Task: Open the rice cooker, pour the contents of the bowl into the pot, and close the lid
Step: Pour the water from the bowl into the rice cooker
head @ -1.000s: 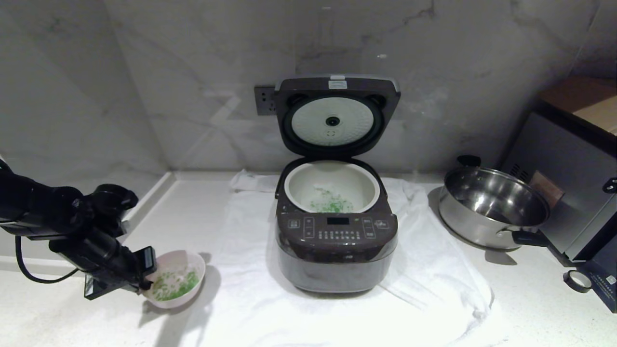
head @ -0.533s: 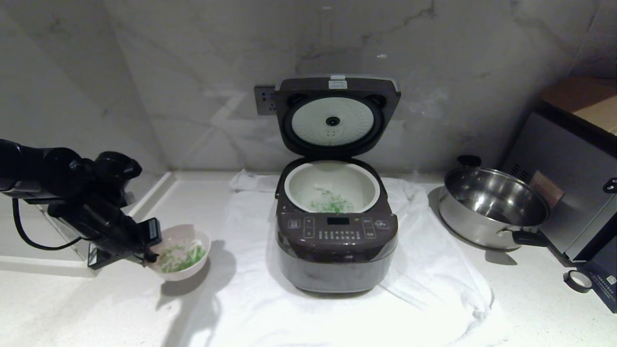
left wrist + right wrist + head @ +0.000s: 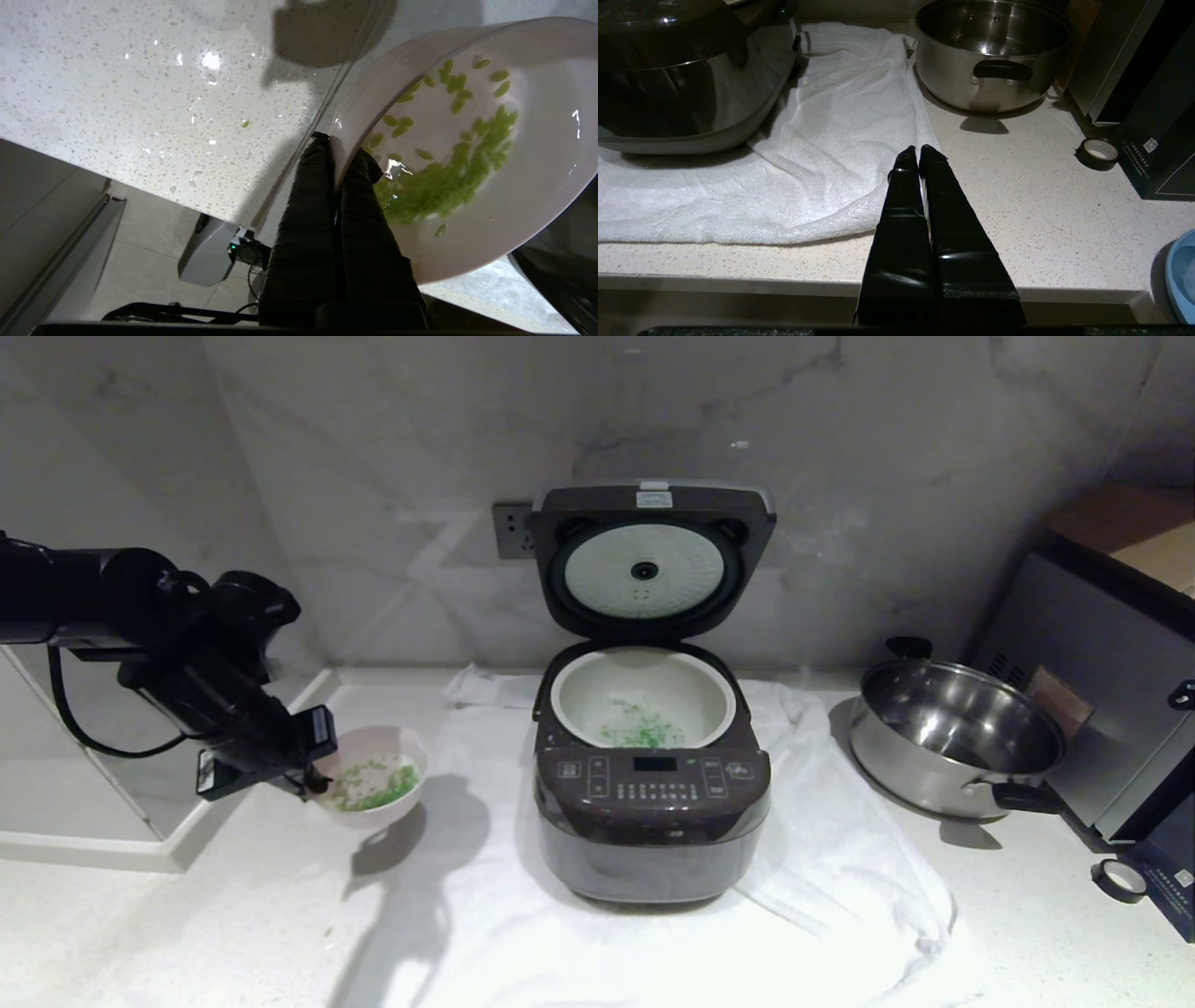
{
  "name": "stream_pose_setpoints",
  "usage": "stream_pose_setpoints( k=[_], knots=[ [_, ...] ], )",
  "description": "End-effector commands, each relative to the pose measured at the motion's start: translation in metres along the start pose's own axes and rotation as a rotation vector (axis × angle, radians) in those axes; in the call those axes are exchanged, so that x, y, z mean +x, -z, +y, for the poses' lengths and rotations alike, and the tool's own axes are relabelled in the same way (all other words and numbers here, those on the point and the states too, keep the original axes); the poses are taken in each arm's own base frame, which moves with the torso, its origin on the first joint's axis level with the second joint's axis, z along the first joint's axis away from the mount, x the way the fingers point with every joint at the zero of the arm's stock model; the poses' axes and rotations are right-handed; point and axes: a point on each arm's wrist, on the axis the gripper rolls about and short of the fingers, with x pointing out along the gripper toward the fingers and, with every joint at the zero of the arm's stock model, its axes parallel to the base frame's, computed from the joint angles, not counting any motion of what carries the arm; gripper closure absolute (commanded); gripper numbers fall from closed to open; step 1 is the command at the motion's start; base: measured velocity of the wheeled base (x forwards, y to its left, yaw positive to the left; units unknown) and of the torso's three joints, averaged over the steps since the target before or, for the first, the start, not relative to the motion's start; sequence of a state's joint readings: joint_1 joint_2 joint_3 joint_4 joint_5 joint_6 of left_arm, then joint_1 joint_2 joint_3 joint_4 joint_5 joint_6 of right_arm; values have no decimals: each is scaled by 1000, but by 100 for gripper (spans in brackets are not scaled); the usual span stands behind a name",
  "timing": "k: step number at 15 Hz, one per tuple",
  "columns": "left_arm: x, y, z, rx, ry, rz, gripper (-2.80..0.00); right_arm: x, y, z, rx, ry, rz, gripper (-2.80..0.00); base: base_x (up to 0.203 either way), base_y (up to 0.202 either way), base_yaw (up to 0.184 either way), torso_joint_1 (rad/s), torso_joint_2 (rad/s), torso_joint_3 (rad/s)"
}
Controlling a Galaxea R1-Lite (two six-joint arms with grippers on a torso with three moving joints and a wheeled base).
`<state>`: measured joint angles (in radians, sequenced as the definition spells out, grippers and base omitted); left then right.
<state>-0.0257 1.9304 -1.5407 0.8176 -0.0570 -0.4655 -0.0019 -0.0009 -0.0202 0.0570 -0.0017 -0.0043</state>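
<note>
The left gripper (image 3: pixel 313 782) reaches down at the left of the rice cooker (image 3: pixel 652 803), clamped on the near rim of the bowl (image 3: pixel 375 777) — one finger inside, one outside. Since a second ago the bowl has risen off the surface (image 3: pixel 1027 915) and come closer to the cooker. Green bits (image 3: pixel 448 163) lie in the bowl; more lie in the pot (image 3: pixel 642 700), under the raised lid (image 3: pixel 652 560). The right gripper (image 3: pixel 919 151) hangs pressed together and empty, right of the cooker.
</note>
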Motion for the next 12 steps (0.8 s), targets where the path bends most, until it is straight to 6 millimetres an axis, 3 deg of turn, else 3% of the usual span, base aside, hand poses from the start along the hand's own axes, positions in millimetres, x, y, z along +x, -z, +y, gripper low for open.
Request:
stream_pose_setpoints(
  k=[1,12],
  knots=[
    [-2,-10,-6,-1,10,7,0,0,0,0,0,1,-1,0,0,0,0,0,0,0],
    [-21,-17,-36,32,97,54,0,0,0,0,0,-1,2,0,0,0,0,0,0,0]
  ],
)
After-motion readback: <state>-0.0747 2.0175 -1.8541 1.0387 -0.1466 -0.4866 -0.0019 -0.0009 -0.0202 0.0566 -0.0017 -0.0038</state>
